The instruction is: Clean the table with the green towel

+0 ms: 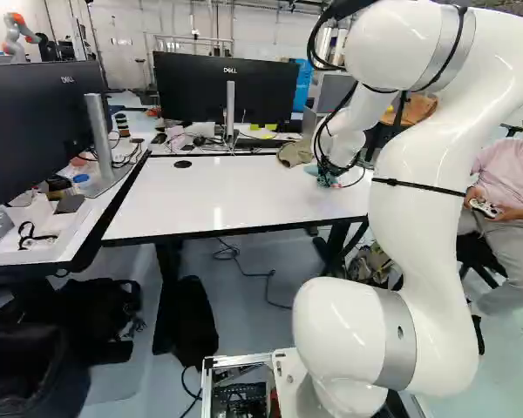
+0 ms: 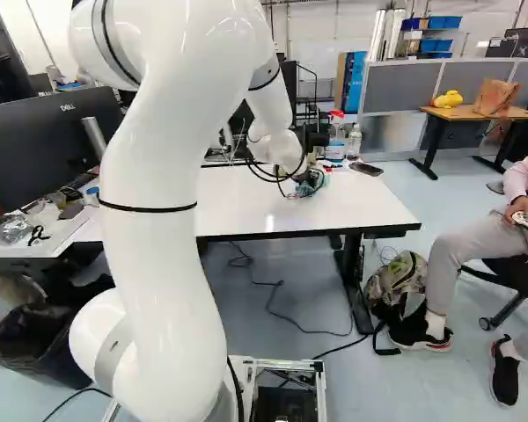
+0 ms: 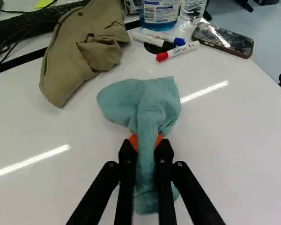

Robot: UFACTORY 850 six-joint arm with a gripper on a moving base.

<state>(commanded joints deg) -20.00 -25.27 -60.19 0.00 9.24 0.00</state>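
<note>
Green towel (image 3: 147,108), pinched mid-bunch by gripper (image 3: 146,143), ends spilling ahead and beneath onto white table (image 3: 215,154). Looks light, limp, likely folds under drag; central bunch seems right hold. Khaki cloth item (image 3: 82,51) ahead, to one side.

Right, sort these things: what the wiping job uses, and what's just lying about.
For the job:
green towel, in the tool
white table

Just lying about:
khaki cloth item
markers
phone
bottle of blue liquid
backpack
</note>
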